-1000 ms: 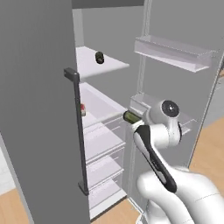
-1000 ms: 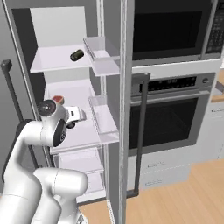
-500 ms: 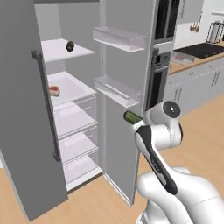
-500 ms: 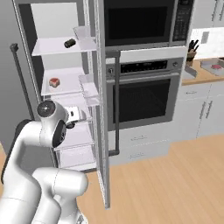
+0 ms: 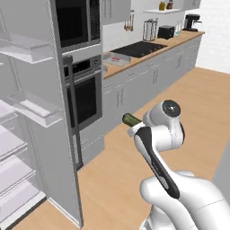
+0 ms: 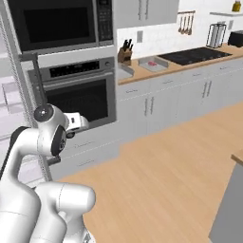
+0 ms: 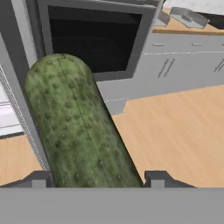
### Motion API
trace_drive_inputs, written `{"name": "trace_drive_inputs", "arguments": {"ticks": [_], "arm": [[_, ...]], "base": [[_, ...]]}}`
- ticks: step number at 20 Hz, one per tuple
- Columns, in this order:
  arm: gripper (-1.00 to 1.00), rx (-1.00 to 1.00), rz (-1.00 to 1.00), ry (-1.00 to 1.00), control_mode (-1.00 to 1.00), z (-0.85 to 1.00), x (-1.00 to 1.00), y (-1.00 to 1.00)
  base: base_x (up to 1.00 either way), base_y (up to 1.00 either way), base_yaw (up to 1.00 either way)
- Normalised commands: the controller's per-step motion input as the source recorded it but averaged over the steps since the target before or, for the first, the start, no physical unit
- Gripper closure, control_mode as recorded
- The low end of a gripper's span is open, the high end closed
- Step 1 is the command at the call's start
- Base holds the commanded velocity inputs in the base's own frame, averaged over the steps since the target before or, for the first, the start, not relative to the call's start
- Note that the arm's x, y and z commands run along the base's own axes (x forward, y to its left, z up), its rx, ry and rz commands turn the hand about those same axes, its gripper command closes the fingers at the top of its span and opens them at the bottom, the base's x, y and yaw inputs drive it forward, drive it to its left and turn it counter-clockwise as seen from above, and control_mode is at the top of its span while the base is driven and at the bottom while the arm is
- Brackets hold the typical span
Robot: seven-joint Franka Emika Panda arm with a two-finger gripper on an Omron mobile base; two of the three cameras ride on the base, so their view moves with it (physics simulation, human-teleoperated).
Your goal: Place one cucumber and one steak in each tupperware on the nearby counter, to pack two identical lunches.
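Cucumber carried in the pincer

The pincer (image 7: 96, 179) is clenched on the cucumber (image 7: 78, 127), held in the air above the wooden floor (image 5: 134, 166) before the oven (image 6: 80, 95). Farther off, a tupperware (image 6: 153, 64) sits on the counter (image 6: 178, 66) beside the stovetop (image 6: 192, 55).

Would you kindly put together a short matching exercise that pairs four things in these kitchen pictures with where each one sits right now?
Things:
1. cucumber
2. tupperware
3. knife block
4. stovetop

Places:
A. at the back of the counter, against the wall, just right of the oven column
B. set flat into the worktop, right of the grey tray
C. between the fingers of the gripper, carried over the wooden floor
D. on the counter between the knife block and the black cooking surface, with something red inside

Pairs: 1-C, 2-D, 3-A, 4-B
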Motion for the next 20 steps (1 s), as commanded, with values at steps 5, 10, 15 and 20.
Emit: {"name": "trace_drive_inputs", "arguments": {"ticks": [5, 10, 15, 20], "arm": [[1.00, 0.00, 0.00, 0.00, 1.00, 0.00, 0.00, 0.00], [1.00, 0.00, 0.00, 0.00, 1.00, 0.00, 0.00, 0.00], [1.00, 0.00, 0.00, 0.00, 1.00, 0.00, 0.00, 0.00], [1.00, 0.00, 0.00, 0.00, 1.00, 0.00, 0.00, 0.00]], "base": [[1.00, -0.94, -0.07], [1.00, -0.16, 0.00], [1.00, 0.10, 0.01], [1.00, -0.04, 0.02]]}}
